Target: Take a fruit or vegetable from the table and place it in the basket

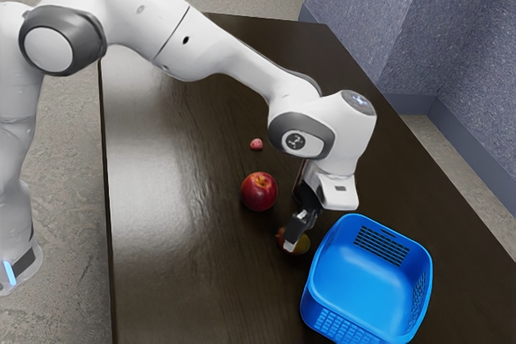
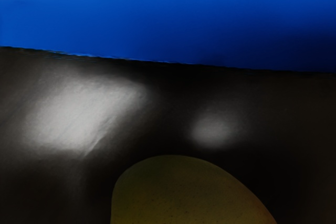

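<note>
One yellow-and-red fruit [image 1: 303, 244] is at the pincer [image 1: 295, 238], just beside one blue basket [image 1: 316, 275]; whether the pincer grips it, I cannot tell. One red apple [image 1: 259, 192] and one small pink thing [image 1: 256, 145] lie apart on the one surface [image 1: 181, 231].

Colour check from where I'm standing: basket [image 1: 329, 321] solid bright blue with slotted, grid-like sides; table [image 1: 177, 215] dark brown, near black, faint grain plus whitish sheen; apple [image 1: 259, 194] deep red, yellow-orange patch at the top; small round item [image 1: 256, 144] pink. Mango-like fruit [image 1: 303, 243] is yellow-green going red, olive with fine dark specks up close. Arm [image 1: 153, 22] white with grey joint covers [image 1: 60, 38] and a light-blue strip [image 1: 10, 271] at its base, gripper [image 1: 296, 236] black, floor [image 1: 64, 126] speckled grey-beige, walls [image 1: 355, 22] mottled blue-grey.
</note>
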You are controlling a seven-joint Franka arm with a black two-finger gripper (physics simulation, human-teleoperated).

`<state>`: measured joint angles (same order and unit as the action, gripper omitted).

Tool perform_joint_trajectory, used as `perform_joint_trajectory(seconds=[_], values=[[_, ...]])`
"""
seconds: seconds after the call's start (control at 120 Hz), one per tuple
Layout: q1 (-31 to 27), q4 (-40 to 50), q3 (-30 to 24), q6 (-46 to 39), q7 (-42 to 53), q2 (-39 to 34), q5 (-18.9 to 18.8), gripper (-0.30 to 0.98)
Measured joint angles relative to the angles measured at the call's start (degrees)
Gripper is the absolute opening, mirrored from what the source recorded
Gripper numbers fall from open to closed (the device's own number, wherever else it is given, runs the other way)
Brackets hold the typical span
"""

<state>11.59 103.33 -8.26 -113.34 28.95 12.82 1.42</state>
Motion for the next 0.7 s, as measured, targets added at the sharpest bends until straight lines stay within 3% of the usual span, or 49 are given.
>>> perform_joint_trajectory(seconds=[0.508,0.7], values=[[0.36,1.44,-0.43,-1.5,1.75,-0.09,0.24,0.68],[0.33,1.48,-0.45,-1.31,1.27,-0.35,0.08,0.31]])
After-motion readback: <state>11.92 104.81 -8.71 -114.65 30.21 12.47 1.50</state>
